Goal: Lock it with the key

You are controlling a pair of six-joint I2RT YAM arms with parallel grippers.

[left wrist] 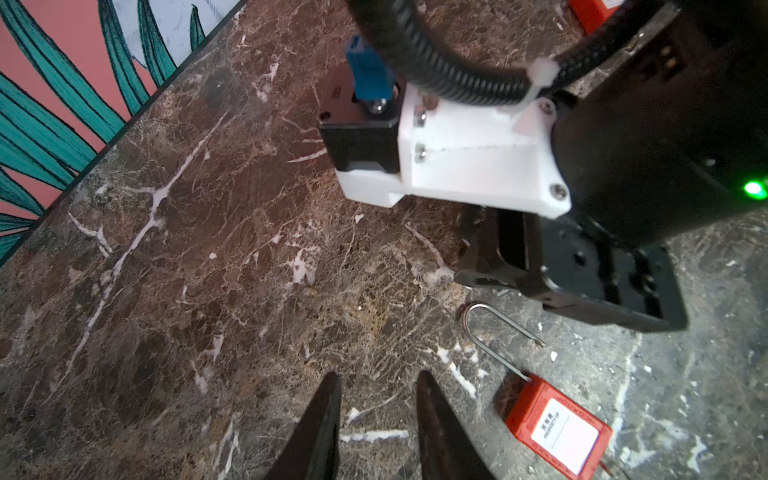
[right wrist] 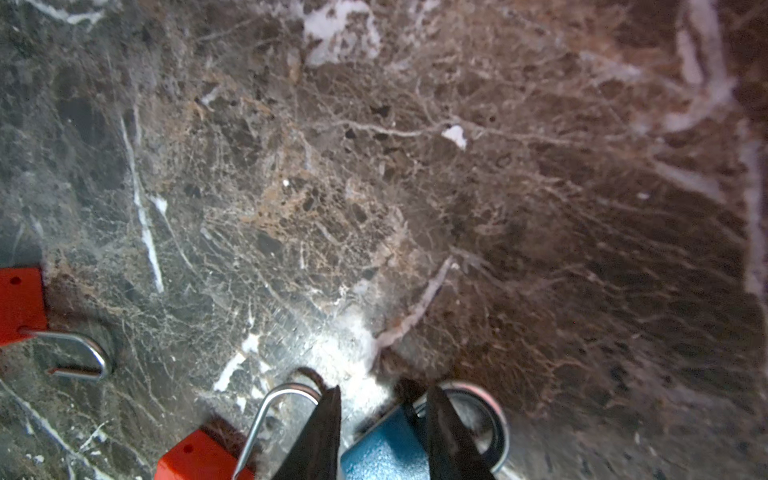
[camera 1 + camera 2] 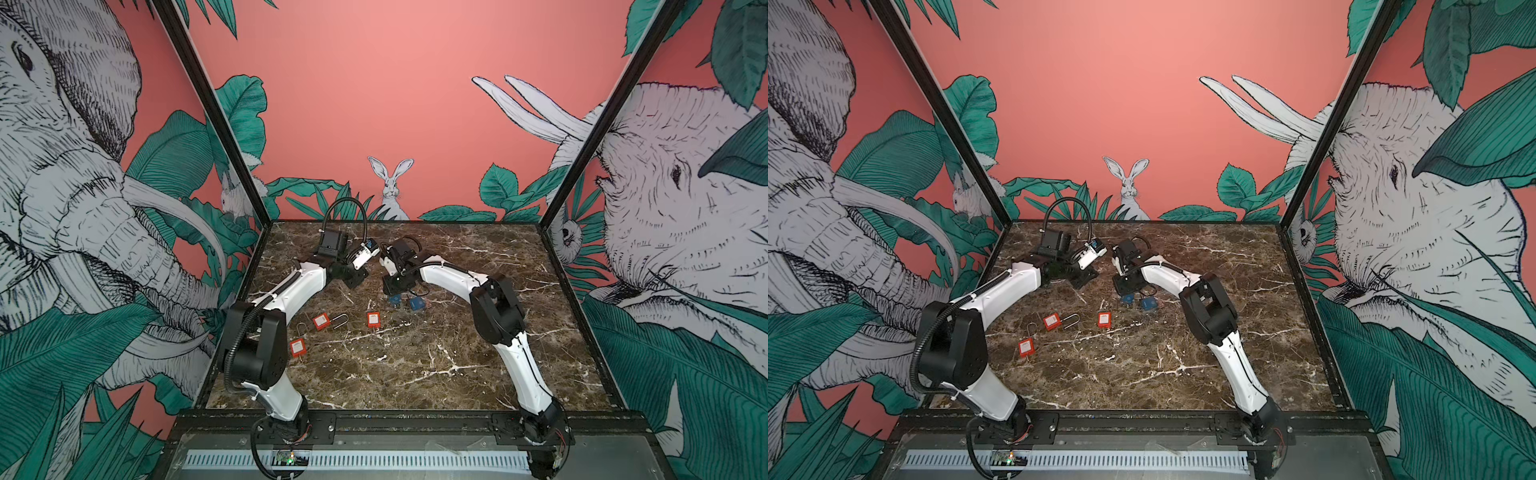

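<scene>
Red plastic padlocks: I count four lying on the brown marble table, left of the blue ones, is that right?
No, three, not four: three red plastic padlocks lie on the brown marble table, left of the blue padlocks. Both top views show it.

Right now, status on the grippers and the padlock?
Left fingers open, empty, over marble tabletop. Right fingers astride blue padlock, grip unclear. Red padlock crowding alongside. No key seen.
</scene>
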